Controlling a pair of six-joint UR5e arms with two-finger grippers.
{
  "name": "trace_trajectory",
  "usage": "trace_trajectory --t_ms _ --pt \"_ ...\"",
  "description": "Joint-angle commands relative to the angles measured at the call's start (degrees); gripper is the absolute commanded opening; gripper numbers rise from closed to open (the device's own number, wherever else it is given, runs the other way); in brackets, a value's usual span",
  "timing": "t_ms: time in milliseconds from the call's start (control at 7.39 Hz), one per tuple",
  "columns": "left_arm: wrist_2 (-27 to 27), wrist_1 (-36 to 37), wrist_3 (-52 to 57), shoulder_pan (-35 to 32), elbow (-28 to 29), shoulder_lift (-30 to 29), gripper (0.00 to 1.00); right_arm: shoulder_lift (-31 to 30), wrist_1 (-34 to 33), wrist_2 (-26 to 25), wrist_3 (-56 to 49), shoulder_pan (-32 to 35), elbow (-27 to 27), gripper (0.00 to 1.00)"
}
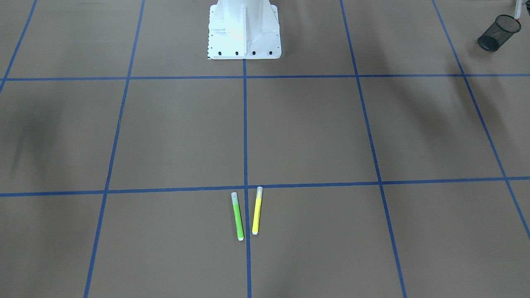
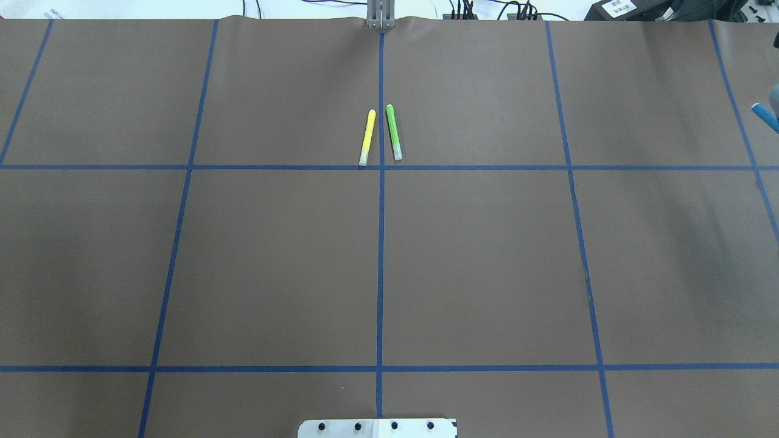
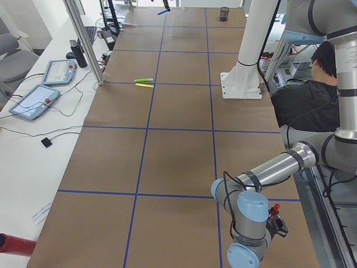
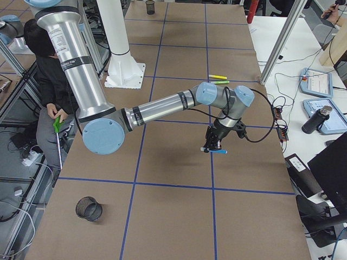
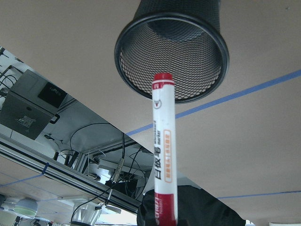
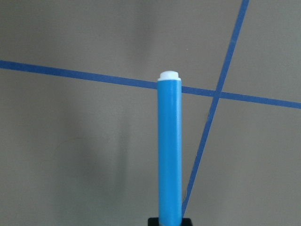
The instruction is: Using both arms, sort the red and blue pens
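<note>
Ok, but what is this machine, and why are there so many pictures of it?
It is a robot with two silver-grey jointed arms, mounted on a white pedestal that stands on a brown table with blue tape lines. Six cameras photographed the same moment. One faces the robot, one looks over its shoulders, one sits at each table end, and one rides on each wrist.

A green marker and a yellow marker lie on the table with a blue line between them.

The left arm ends in the left hand. It holds a white marker with a red cap, pointing towards a black mesh cup. The right arm ends in the right hand, which holds a bright blue marker above the table. The robot's job is to sort those two pens.
</note>
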Motion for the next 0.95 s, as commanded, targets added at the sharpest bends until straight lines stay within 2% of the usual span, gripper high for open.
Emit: trace_trajectory --t_ms 0,135,406,676,812 --pt "-0.4 -3.1 0.2 0.0 2.7 -0.3 0.0 -1.9 -0.1 0.0 -0.3 0.3 1.5 0.0" --pt "-3.7 -5.8 0.2 0.0 5.2 -0.3 0.0 -3.2 -0.2 0.0 -1.8 1.4 2.8 0.0" --pt "-4.2 -7.4 0.1 0.0 6.7 -0.5 0.0 -6.6 -0.2 0.0 -2.0 2.3 5.9 0.0" --pt "-4.1 -7.0 0.2 0.0 6.7 -0.4 0.0 -7.0 -0.2 0.0 -2.0 2.5 6.0 0.0" --pt "-4.2 -7.1 0.6 0.0 6.7 -0.4 0.61 -7.5 -0.2 0.0 -2.1 2.9 6.0 0.0"
